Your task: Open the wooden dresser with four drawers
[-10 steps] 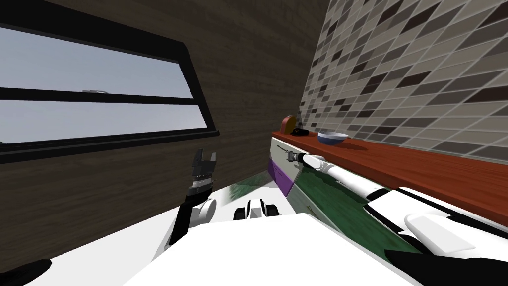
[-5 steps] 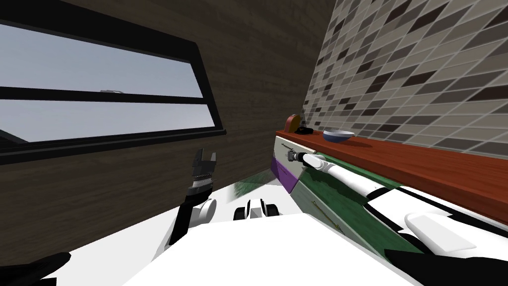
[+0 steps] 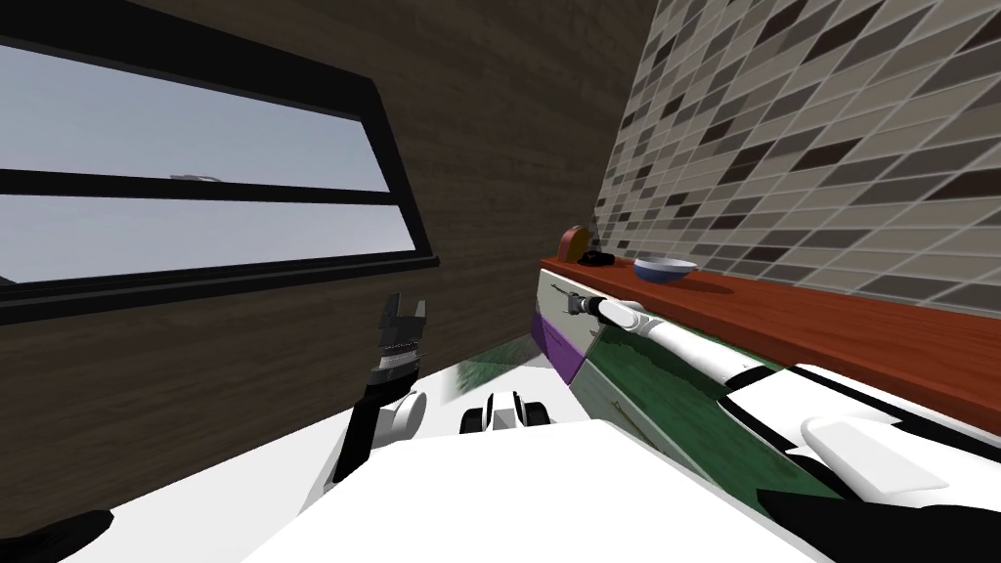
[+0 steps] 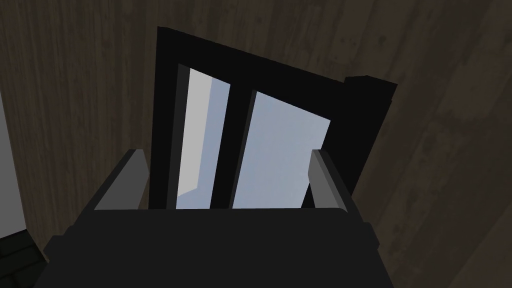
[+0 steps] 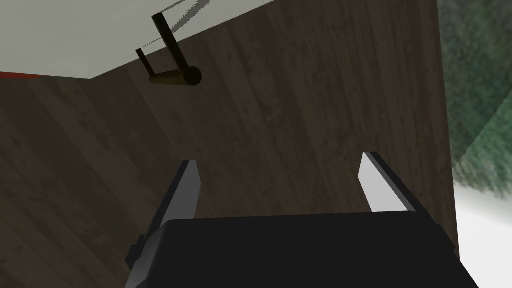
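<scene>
Dresser (image 3: 831, 327), red-brown top, bowl (image 3: 665, 268) on it, below tiled wall (image 3: 802, 147). Right gripper (image 3: 570, 307) at pale drawer front (image 3: 549, 288), left gripper (image 3: 405, 311) raised near window (image 3: 195, 205); both spread apart.

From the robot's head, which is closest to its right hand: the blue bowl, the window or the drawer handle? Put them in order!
1. Drawer handle: just beside the right hand.
2. Blue bowl: up on the red-brown dresser top.
3. Window: far off, on the left wall.
</scene>
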